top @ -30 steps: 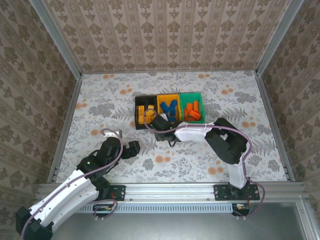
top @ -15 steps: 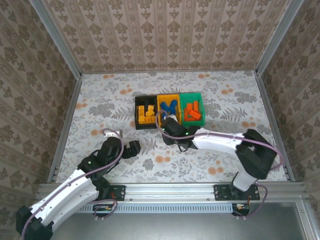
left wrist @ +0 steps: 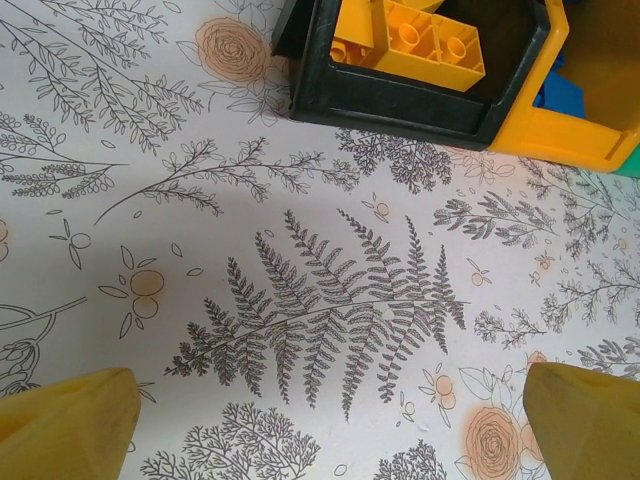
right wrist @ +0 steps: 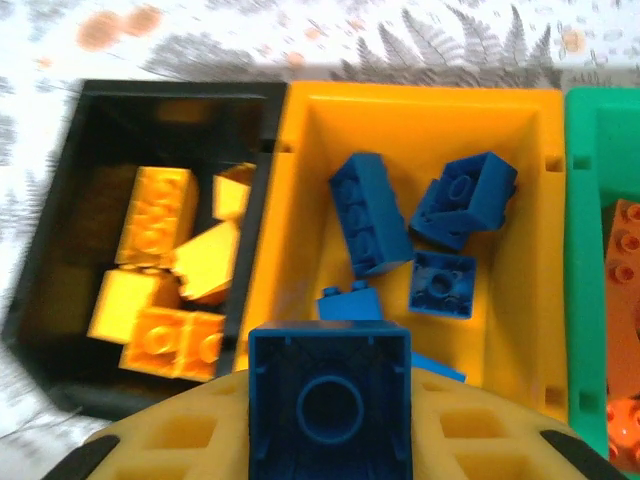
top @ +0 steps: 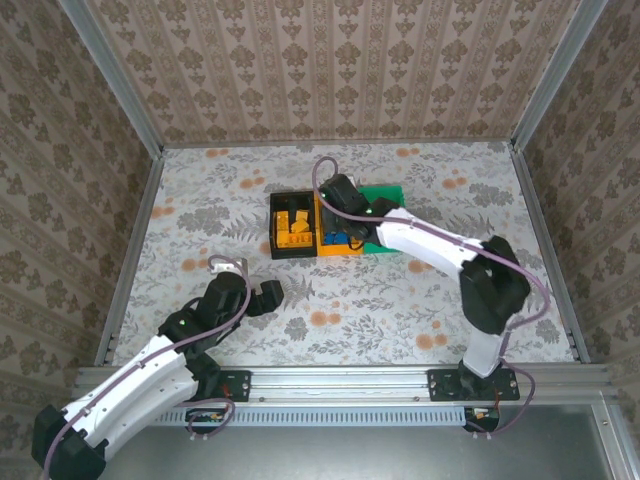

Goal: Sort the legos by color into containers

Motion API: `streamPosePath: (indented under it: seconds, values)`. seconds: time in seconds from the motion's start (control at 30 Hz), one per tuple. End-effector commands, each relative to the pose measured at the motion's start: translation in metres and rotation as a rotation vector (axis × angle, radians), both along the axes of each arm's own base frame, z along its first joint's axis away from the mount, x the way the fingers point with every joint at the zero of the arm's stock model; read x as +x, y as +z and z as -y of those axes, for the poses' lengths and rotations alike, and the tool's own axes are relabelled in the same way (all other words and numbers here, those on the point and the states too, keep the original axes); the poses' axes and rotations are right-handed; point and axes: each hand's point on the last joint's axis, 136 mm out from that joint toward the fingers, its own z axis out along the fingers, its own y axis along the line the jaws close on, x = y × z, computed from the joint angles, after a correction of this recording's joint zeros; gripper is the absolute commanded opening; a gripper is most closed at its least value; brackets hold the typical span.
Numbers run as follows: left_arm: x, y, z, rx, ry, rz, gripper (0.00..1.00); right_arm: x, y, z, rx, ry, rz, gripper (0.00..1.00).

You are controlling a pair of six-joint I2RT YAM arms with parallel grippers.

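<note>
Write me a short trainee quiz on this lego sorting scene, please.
1. True or false: the left gripper is open and holds nothing.
2. What does the right gripper hold? A) a red lego B) a blue lego C) nothing
3. Which container holds the yellow legos?
Key: 1 true; 2 B; 3 the black bin.

Top view: right arm (top: 420,238) hides much of yellow bin (top: 322,243), green bin (top: 386,191). Right wrist: red bricks (right wrist: 625,250) cut by edge. Left wrist: black bin (left wrist: 400,100) cut off.
</note>
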Motion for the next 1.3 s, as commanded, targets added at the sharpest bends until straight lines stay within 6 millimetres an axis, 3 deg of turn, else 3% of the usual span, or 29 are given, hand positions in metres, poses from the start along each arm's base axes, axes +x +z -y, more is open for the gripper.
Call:
streamPosePath:
  seconds: [0.0, 0.2, 0.27, 0.3, 0.4, 0.53, 0.7, 0.8, 0.83, 0.93, 1.07, 1.2, 1.27]
  values:
    - [0.002, 0.002, 0.002, -0.027, 0.009, -0.002, 1.00, 0.009, -0.028, 0.018, -0.114, -0.054, -0.077, 0.33]
    - [0.002, 0.003, 0.001, -0.024, 0.007, -0.002, 1.00, 0.020, -0.047, 0.031, -0.238, -0.116, -0.106, 0.39]
    - [0.002, 0.003, 0.001, -0.023, 0.007, -0.001, 1.00, 0.023, -0.047, 0.028, -0.225, -0.112, -0.100, 0.48]
    - [0.002, 0.004, 0.001, -0.023, 0.008, 0.002, 1.00, 0.023, -0.045, 0.025, -0.206, -0.105, -0.094, 0.58]
    - [0.005, 0.013, 0.001, -0.015, 0.004, 0.023, 1.00, 0.022, -0.024, 0.018, -0.139, -0.084, -0.038, 0.73]
    - [0.012, 0.026, -0.001, 0.008, 0.013, 0.058, 1.00, 0.010, 0.013, 0.020, -0.052, -0.078, 0.051, 0.77]
    - [0.027, 0.054, -0.008, 0.068, 0.049, 0.142, 1.00, -0.025, 0.052, 0.038, 0.091, -0.066, 0.161, 0.79]
    - [0.041, 0.070, -0.015, 0.132, 0.083, 0.209, 1.00, -0.046, 0.059, 0.063, 0.110, -0.107, 0.200, 0.84]
    - [0.046, 0.076, -0.017, 0.157, 0.101, 0.235, 1.00, -0.052, 0.054, 0.074, 0.094, -0.134, 0.196, 0.88]
    - [0.066, 0.092, -0.022, 0.233, 0.147, 0.320, 1.00, -0.070, 0.062, 0.099, 0.097, -0.182, 0.236, 1.00]
    - [0.100, 0.109, -0.027, 0.428, 0.166, 0.431, 1.00, -0.085, 0.058, 0.125, 0.108, -0.249, 0.278, 1.00]
    - [0.143, 0.107, -0.058, 0.611, 0.229, 0.415, 1.00, -0.092, 0.057, 0.143, 0.084, -0.281, 0.318, 1.00]
    - [0.164, 0.096, -0.091, 0.662, 0.290, 0.354, 1.00, -0.093, 0.056, 0.153, 0.067, -0.301, 0.312, 1.00]
